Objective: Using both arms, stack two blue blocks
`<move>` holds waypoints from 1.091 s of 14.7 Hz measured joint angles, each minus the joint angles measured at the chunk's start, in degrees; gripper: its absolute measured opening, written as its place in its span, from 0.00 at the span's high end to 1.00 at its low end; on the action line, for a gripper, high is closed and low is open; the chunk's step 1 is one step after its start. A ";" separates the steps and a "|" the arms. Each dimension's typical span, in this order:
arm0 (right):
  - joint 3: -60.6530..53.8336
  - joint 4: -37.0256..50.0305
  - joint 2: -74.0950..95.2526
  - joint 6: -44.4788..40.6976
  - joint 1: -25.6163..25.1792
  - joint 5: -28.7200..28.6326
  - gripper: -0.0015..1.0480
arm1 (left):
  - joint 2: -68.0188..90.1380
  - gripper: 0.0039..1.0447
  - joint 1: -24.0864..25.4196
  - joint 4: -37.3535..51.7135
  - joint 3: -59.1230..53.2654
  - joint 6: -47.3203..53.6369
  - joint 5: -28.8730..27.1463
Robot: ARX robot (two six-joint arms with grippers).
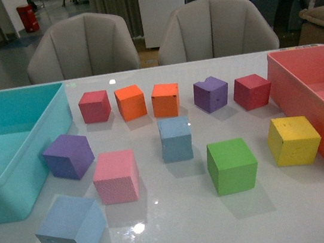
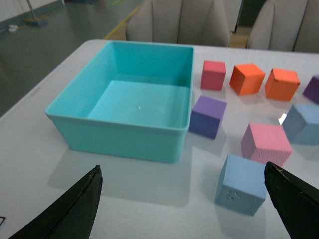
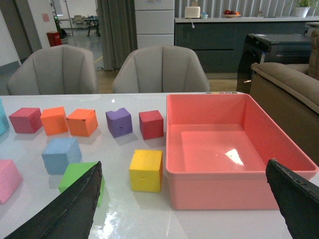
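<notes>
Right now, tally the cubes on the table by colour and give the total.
Blue cubes: 2
Purple cubes: 2
Red cubes: 2
Orange cubes: 2
Pink cube: 1
Green cube: 1
Yellow cube: 1
Total: 11

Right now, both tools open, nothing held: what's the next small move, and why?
Probably shift the left tool over the near blue block and lower. The tool is open and empty, and that block sits off to one side of its gap. The other blue block stands mid-table with nothing on it, a likely base.
</notes>
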 joint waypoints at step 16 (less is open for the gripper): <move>0.00 -0.02 0.00 0.00 0.00 0.00 0.06 | 81.94 0.06 -0.92 35.39 21.05 12.74 26.93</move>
